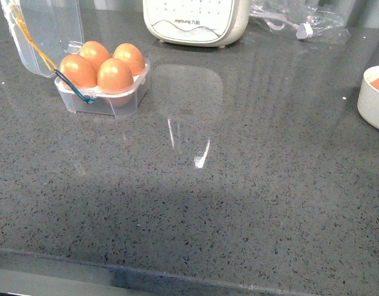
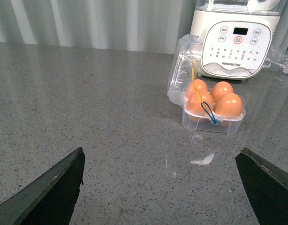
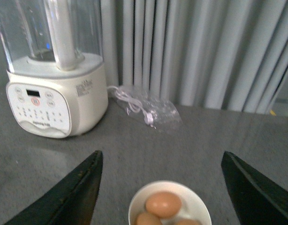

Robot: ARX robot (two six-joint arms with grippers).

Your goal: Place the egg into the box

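Observation:
The clear box (image 1: 103, 102) stands open at the far left of the counter, its lid (image 1: 47, 24) tipped back, and every cell holds a brown egg. It also shows in the left wrist view (image 2: 228, 127). A brown egg (image 3: 163, 204) lies with two others in a white bowl (image 3: 170, 184), which sits at the right edge of the front view (image 1: 371, 105). My right gripper (image 3: 162, 155) is open and empty, above the bowl. My left gripper (image 2: 160, 157) is open and empty over bare counter, well short of the box. Neither arm shows in the front view.
A big cream appliance (image 1: 195, 21) stands at the back, to the right of the box; it also shows in the right wrist view (image 3: 55, 103). A clear bag with a white cable (image 1: 297, 21) lies beside it. The counter's front edge (image 1: 177, 271) runs along the bottom.

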